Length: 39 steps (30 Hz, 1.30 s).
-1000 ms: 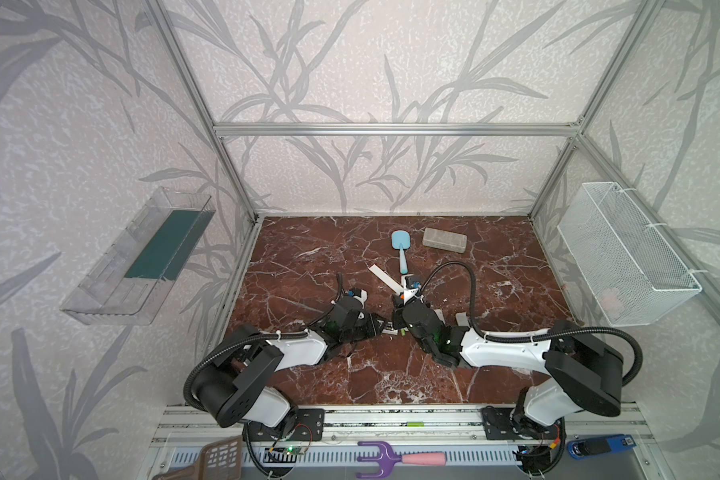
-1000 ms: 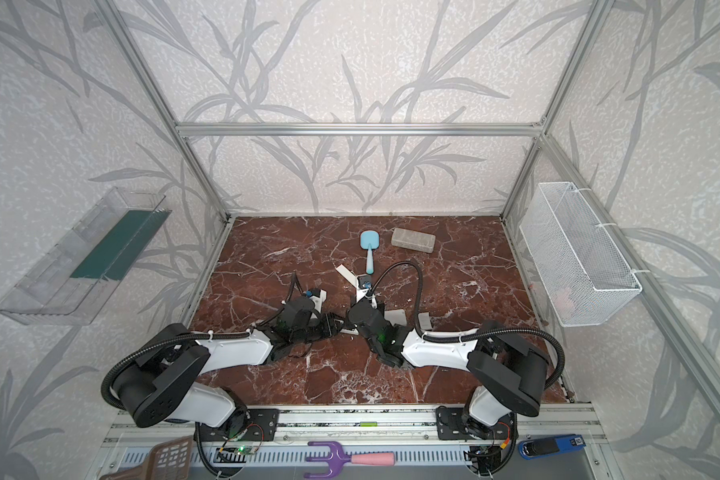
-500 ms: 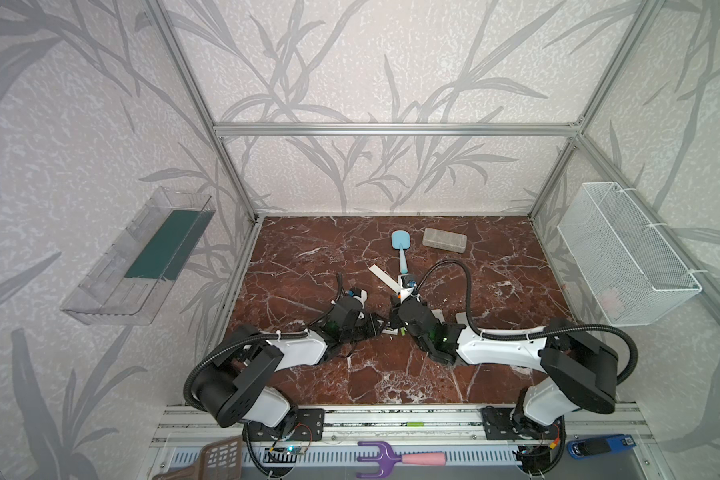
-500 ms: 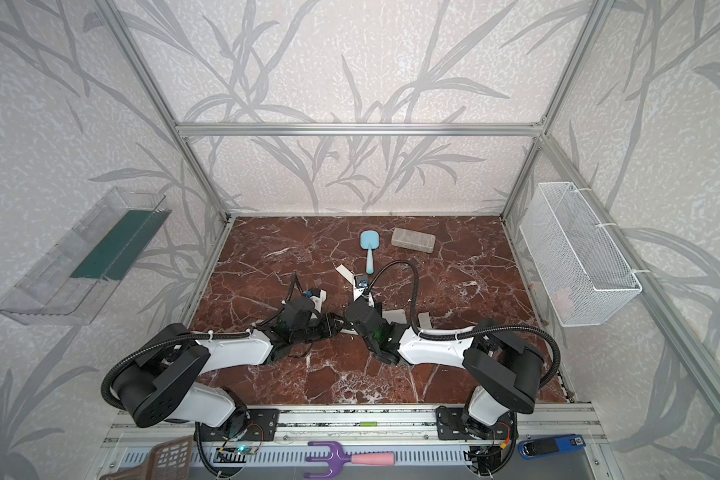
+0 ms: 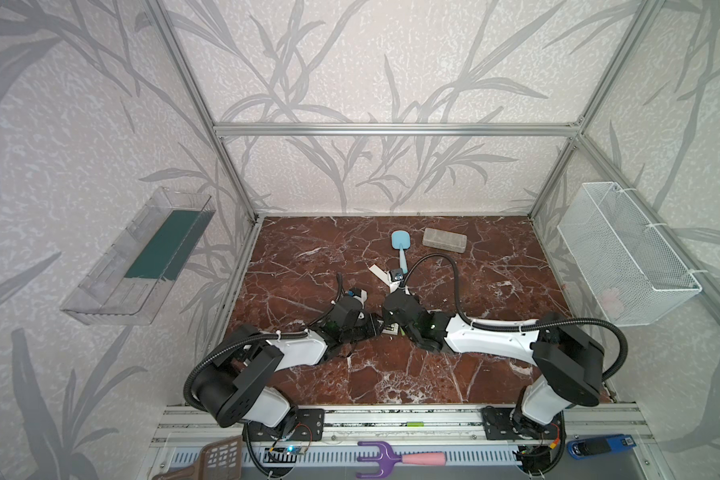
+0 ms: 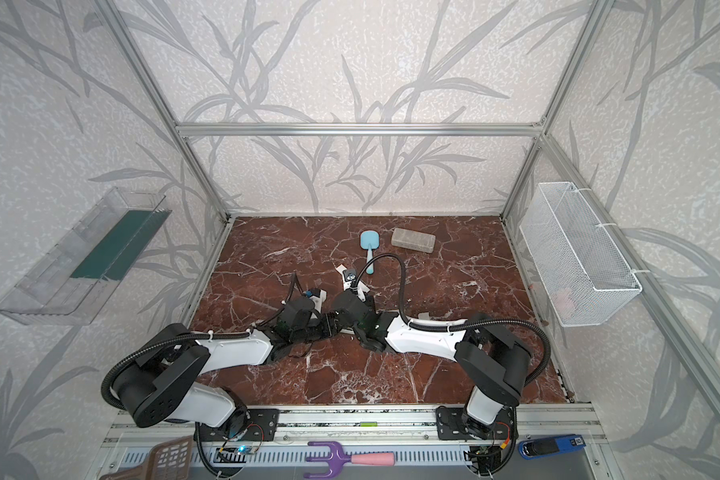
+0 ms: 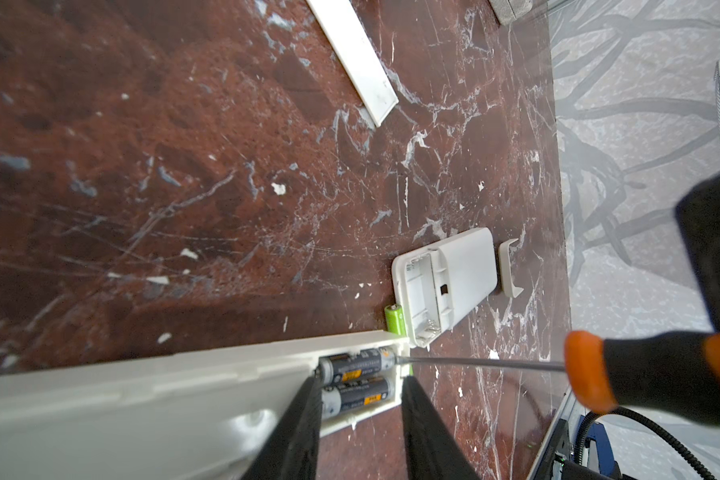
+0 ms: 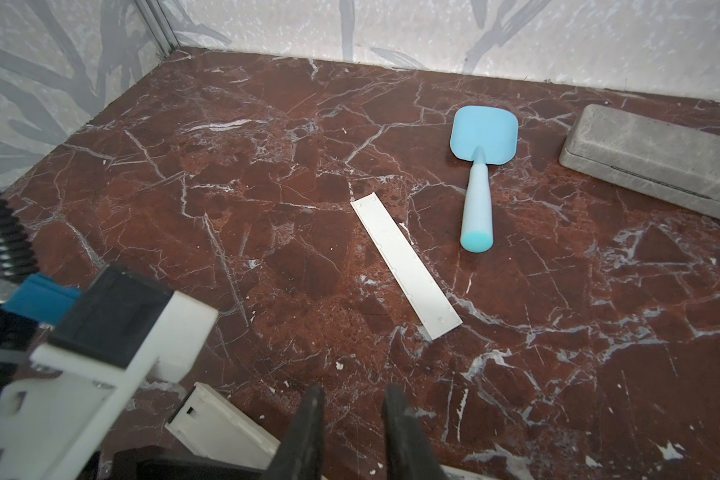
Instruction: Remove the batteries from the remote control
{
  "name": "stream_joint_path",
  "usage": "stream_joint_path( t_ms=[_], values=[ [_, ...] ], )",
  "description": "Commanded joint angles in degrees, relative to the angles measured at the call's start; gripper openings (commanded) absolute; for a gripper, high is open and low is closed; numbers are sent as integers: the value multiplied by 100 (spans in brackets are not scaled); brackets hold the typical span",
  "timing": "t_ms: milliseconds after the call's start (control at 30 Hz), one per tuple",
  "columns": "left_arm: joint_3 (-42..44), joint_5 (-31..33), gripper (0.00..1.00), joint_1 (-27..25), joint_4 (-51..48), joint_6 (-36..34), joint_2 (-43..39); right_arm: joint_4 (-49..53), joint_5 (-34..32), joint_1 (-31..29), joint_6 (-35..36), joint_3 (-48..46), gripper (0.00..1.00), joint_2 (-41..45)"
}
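Red marble floor (image 7: 184, 166) lies beneath: our left gripper (image 7: 360, 380) clamps the long remote (image 7: 142, 399), two grey batteries (image 7: 356, 363) inside; our right gripper (image 8: 354, 388) pinches the screwdriver (image 7: 587, 374), tip at one cell's end. We should lever gently, lest it shoot towards the lime-green battery (image 7: 395, 322).

So, the long white remote (image 7: 142, 399) is seen back-up with its cover off, and two grey batteries (image 7: 358, 395) with orange labels are still seated side by side in the open bay at its end. One of them is touched at its end by the screwdriver (image 7: 474, 363) tip. One lime-green battery (image 7: 394, 318) is already out. It's laid flat on the marble just beside a small white remote (image 7: 454, 278) and is partly hidden behind the long remote's corner. The small one is left back-up too, with its bay open and emptied.
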<state>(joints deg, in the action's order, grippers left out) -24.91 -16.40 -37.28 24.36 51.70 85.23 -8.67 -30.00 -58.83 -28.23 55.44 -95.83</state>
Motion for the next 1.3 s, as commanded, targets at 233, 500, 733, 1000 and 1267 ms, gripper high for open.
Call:
stream_joint_path(
  t_ms=[233,500,733,1000,1267],
  values=[
    [503,311,37,9,-1593,111,547,-457,845,381,-1112,-710,0,-80],
    [616,218,37,3,-1304,252,700,-2194,544,438,-1544,-1616,0,395],
    [649,260,37,6,-1332,270,688,-2888,340,450,-1795,-2010,0,660],
    [645,251,37,8,-1302,279,736,-3010,113,451,-1625,-2116,0,950],
    [599,242,37,10,-1332,245,703,-2594,134,452,-1253,-2009,0,1183]
  ],
)
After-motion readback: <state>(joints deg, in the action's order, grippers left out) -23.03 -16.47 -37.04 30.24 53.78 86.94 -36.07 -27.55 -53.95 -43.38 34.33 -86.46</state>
